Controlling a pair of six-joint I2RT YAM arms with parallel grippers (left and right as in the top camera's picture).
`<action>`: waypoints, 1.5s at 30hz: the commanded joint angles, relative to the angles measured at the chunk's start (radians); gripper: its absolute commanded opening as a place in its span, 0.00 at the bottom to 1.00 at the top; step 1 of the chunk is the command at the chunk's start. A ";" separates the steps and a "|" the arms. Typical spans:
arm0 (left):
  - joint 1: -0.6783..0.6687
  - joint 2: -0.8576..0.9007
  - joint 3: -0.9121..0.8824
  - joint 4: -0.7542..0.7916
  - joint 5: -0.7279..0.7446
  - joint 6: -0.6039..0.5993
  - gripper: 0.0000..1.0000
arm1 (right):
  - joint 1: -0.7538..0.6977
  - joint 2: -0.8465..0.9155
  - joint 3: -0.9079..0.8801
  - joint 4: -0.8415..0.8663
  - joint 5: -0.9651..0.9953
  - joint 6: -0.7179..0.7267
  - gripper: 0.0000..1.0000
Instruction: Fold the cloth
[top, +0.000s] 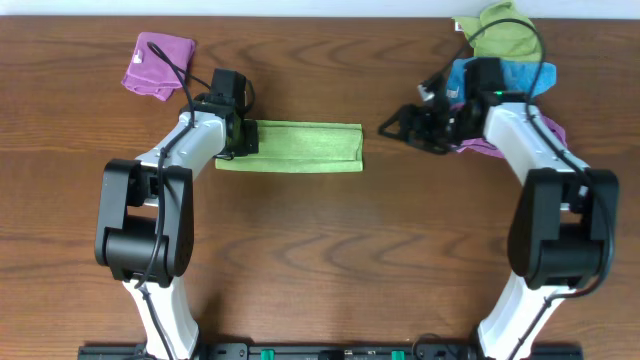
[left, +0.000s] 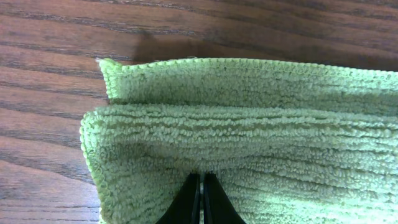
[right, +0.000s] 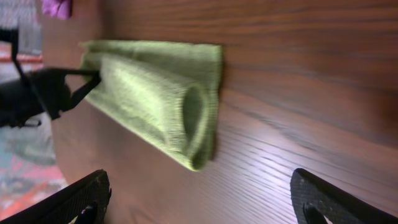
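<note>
The green cloth (top: 300, 145) lies on the wooden table as a long narrow folded strip. It fills the left wrist view (left: 249, 137), where two layers show. In the right wrist view (right: 155, 99) its near end is a rounded fold. My left gripper (top: 243, 137) is at the strip's left end, its fingers (left: 202, 177) shut with the tips pinched into the top layer. My right gripper (top: 383, 128) is open and empty, a short way right of the strip's right end, its fingers (right: 202, 190) spread wide above bare wood.
A purple cloth (top: 158, 65) lies folded at the back left. A pile of cloths sits at the back right: green (top: 500, 35), blue (top: 520, 75) and purple (top: 545, 130), partly under my right arm.
</note>
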 joint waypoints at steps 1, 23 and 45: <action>0.002 0.045 -0.037 -0.027 0.008 -0.008 0.06 | 0.032 0.055 -0.008 0.048 -0.102 0.018 0.93; 0.002 0.045 -0.036 -0.019 0.033 -0.008 0.06 | 0.172 0.244 -0.008 0.217 -0.153 0.181 0.61; 0.076 -0.456 0.205 -0.235 0.068 -0.065 0.06 | 0.276 0.130 0.376 -0.346 0.772 0.200 0.02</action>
